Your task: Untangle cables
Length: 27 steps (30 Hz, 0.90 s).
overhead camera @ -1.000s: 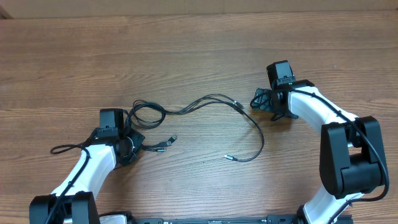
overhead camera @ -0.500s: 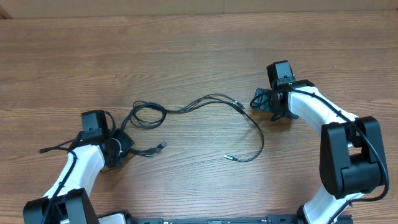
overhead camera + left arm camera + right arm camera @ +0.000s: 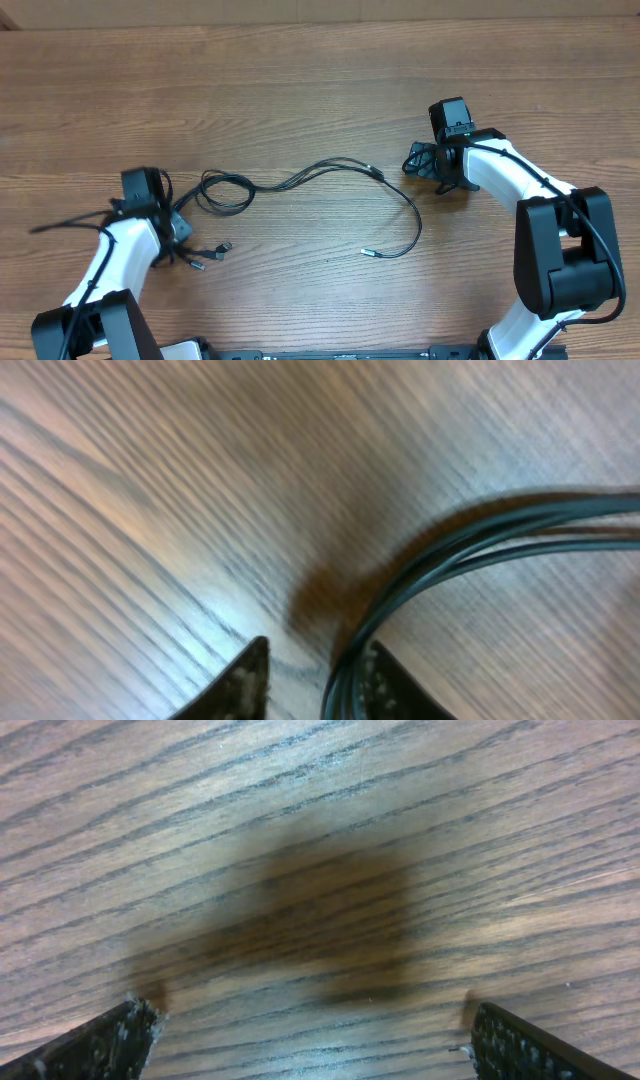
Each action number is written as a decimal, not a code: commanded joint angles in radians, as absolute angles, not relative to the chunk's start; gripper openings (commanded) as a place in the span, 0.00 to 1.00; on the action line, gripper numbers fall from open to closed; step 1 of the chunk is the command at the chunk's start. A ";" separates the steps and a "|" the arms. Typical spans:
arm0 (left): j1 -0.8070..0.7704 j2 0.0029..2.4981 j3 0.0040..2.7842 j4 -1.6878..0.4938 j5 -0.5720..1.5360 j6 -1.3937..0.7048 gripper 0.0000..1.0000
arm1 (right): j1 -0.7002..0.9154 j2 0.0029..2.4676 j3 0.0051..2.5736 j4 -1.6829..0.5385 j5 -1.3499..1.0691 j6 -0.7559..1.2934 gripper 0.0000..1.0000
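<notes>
The counter is of brown wood with a fine dark grain in long, nearly parallel lines, and its surface looks smooth and matt. On it lie the cables, thin black cords with a slightly glossy round skin. From above, they make a flat loop just beside the left hand. From there they run together as a narrow wavy bundle toward the right, up to a small joint near the right hand. After this joint one cord bends down in a wide arc and ends in a small silver-tipped plug on the bare wood. Three more short plug ends lie below the loop, close to the left arm, which has a white shell and black joints. The left hand is low over the counter with its dark, speckled fingertips a little apart. The bundle passes between them, close against one finger, and a gap is free on the other side, so it is not pinched. The right hand is spread wide and holds nothing. Only wood and a soft dark shadow show between its rough black fingertips.
</notes>
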<state>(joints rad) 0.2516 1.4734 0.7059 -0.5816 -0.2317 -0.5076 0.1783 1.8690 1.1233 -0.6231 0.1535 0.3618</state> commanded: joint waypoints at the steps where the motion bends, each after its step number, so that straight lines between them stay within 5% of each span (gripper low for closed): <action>1: 0.263 1.472 0.860 -0.639 -0.284 -0.493 0.44 | 0.179 1.860 1.120 -0.621 0.151 0.358 1.00; 6: 0.263 1.472 1.047 -0.802 -0.180 -0.493 0.62 | 0.179 1.860 1.120 -0.621 0.151 0.358 1.00; 13: 0.254 1.475 1.114 -0.857 0.246 -0.493 0.65 | 0.179 1.860 1.120 -0.618 0.151 0.359 1.00; 17: 0.225 1.487 1.077 -0.862 0.242 -0.494 0.59 | 0.179 1.860 1.120 -0.618 0.151 0.359 1.00; 27: 0.134 1.570 0.917 -0.745 0.166 -0.537 0.71 | 0.179 1.860 1.120 -0.619 0.151 0.358 1.00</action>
<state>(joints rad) 0.1459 1.5467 0.9543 -0.7643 0.1761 -0.4999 0.1783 1.8690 1.1233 -0.6212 0.1532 0.3618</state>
